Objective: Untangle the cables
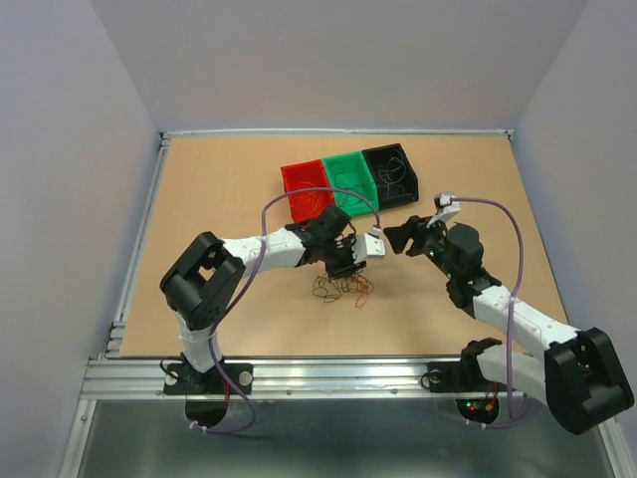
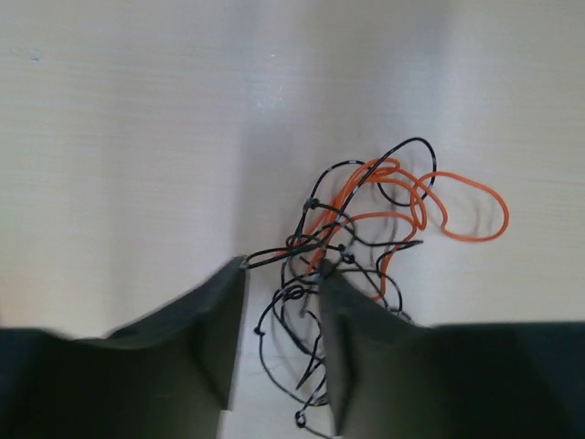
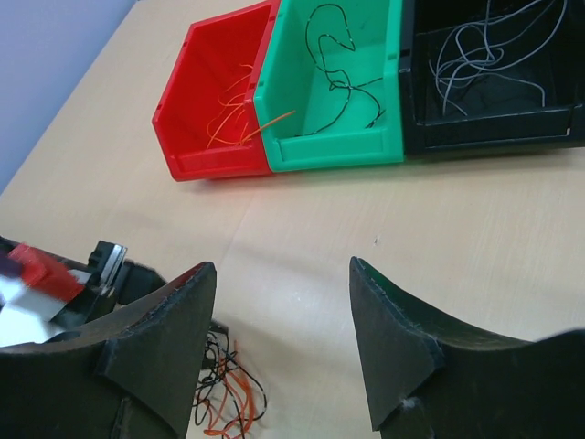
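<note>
My left hand (image 2: 281, 267) straddles black strands of the cables (image 2: 366, 219), jaws narrow but not pinching; I'd catch several strands. My right hand (image 3: 281, 265) hangs wide, empty.

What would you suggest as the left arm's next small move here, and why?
Probably close the left gripper on the black strands lying between its fingers, then lift slightly. Its jaws stand apart astride the near edge of the cables, so nothing looks gripped yet. The right gripper hangs open above and beside the clump, seemingly free to take a loose strand once the clump is raised.
</note>
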### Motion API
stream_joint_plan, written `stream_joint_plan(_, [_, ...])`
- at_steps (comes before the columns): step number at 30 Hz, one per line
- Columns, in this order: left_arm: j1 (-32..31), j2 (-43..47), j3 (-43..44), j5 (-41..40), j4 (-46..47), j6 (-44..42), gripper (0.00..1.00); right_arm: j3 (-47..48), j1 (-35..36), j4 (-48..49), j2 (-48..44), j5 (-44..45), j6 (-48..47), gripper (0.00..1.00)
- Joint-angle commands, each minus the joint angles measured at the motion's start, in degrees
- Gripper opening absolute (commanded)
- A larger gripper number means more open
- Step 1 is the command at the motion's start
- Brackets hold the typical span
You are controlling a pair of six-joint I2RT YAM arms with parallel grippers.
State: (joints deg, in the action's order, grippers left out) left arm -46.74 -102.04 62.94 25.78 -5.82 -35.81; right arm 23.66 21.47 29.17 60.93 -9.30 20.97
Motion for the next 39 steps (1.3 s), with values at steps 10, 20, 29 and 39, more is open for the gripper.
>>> stream_joint_plan(10, [1.12,18.08,-3.70,1.99,4.95,2.33,0.00,-9.51,0.32,22.94,-0.55,-16.61,0.12,0.66])
stream_joint_plan(20, [1.30,25.57,-4.31,7.09,2.49,3.12,0.00,-11.36,1.90,47.27,6.21,-37.01,4.86,0.79])
stream_joint_plan(29, [2.00,28.47,-5.01,5.78,3.62,4.96,0.00,-8.10,5.42,47.82,12.55,-37.11,4.60,0.65])
stream_joint_plan(39, [3.59,29.79,-5.19,5.86,4.24,6.11,0.00,-9.07,5.42,47.65,11.58,-33.77,4.52,0.28])
